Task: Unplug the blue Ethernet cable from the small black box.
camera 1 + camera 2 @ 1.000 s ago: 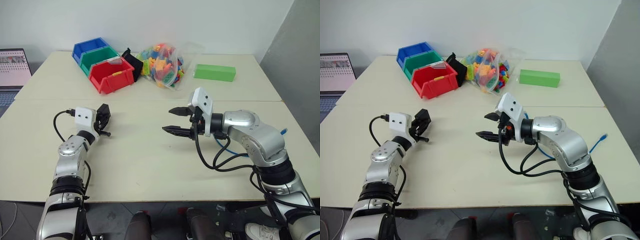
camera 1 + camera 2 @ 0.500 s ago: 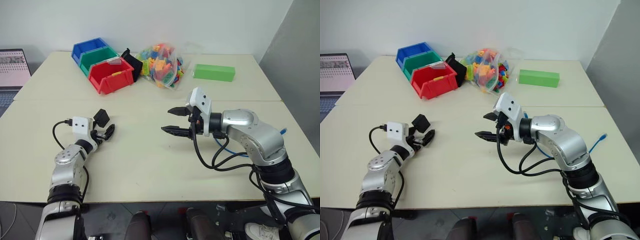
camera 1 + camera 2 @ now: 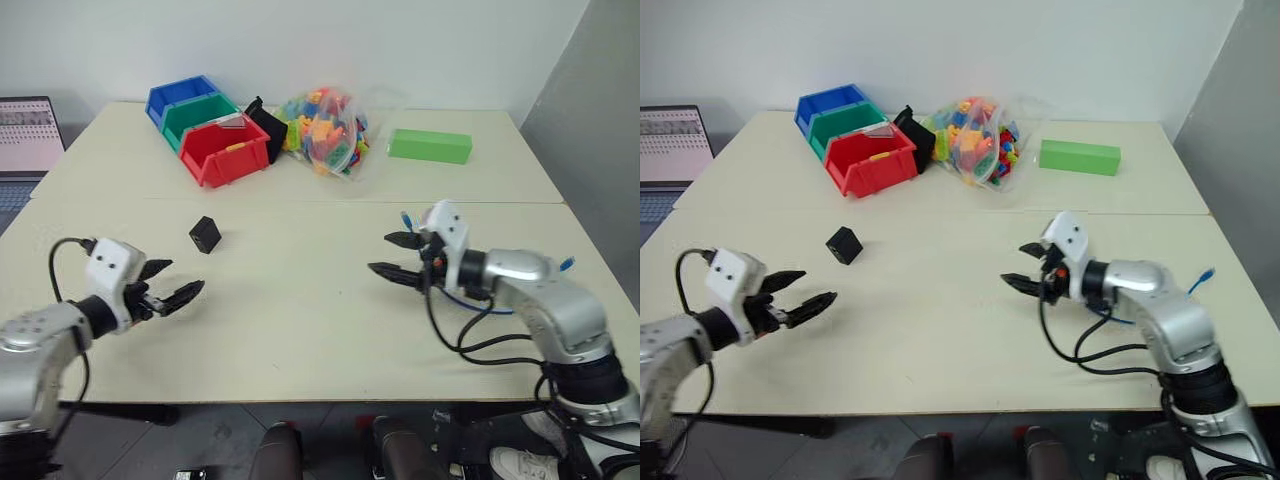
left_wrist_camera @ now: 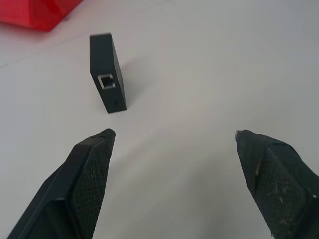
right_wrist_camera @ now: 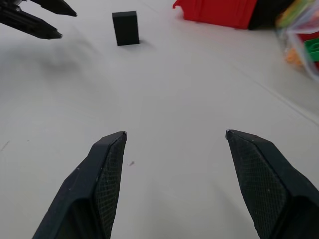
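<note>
The small black box [image 3: 205,234] stands alone on the table left of centre, and its port [image 4: 107,81] faces my left wrist camera with nothing plugged in. My left gripper [image 3: 187,275] is open, a short way nearer than the box and apart from it. My right gripper [image 3: 378,252] is open and empty over the table's right half. The blue Ethernet cable [image 3: 1110,318] runs under my right forearm, and one plug end [image 3: 1207,272] lies near the table's right edge.
At the back stand red [image 3: 224,152], green [image 3: 195,113] and blue bins [image 3: 178,95], with a black pouch [image 3: 267,124], a clear bag of coloured bricks [image 3: 325,130] and a green block [image 3: 429,145]. A laptop [image 3: 27,133] sits far left.
My left gripper opened, let go of the small black box and drew back toward the near left. The box now stands on the table. My right gripper moved to the right.
</note>
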`<state>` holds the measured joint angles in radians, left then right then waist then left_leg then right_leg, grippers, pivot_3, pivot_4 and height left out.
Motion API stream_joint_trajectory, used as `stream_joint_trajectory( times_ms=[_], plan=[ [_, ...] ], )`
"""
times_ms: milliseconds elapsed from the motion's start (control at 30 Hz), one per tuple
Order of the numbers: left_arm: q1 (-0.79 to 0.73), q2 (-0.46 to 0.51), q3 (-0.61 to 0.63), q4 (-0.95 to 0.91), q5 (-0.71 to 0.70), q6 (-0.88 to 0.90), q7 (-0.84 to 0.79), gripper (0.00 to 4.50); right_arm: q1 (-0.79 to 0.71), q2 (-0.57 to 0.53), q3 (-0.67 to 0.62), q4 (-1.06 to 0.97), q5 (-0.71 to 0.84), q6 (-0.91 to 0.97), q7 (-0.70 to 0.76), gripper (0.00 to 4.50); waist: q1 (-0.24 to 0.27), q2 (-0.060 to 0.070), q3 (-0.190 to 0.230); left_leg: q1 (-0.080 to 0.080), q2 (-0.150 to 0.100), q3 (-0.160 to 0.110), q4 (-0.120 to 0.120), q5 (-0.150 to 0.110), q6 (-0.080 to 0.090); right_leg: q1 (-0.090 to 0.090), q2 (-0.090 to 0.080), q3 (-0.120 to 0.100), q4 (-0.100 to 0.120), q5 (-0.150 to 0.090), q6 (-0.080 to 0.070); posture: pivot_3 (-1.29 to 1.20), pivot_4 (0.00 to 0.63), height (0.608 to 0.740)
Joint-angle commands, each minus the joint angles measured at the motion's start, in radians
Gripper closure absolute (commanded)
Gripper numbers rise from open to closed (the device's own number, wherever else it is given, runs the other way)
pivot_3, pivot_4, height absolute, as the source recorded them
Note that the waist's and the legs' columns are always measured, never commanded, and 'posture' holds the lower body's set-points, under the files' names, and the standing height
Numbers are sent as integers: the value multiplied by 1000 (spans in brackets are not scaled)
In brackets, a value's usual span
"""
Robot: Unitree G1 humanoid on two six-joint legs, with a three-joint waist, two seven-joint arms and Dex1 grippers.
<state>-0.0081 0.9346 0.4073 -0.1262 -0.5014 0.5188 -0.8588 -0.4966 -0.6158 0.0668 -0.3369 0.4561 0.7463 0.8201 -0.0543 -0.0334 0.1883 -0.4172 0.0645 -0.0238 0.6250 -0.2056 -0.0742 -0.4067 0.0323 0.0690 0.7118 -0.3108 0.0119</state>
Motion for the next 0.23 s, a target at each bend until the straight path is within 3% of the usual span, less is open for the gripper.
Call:
stream_joint_trajectory(
  times_ms=[33,233],
  plan=[
    [-11,71,65,-47,-53,54,-75,394,-22,-46,-63,5,54,-6,68,1117,-1,0,0,0,0,0,0,0,0,0,0,0,0,0,0,0,150,740],
    [-33,111,62,-38,-55,76,-117,394,-27,-92,-79,38,61,-15,104,1117,-2,1,1,0,0,0,0,0,0,0,0,1,0,0,0,0,150,740]
  ],
)
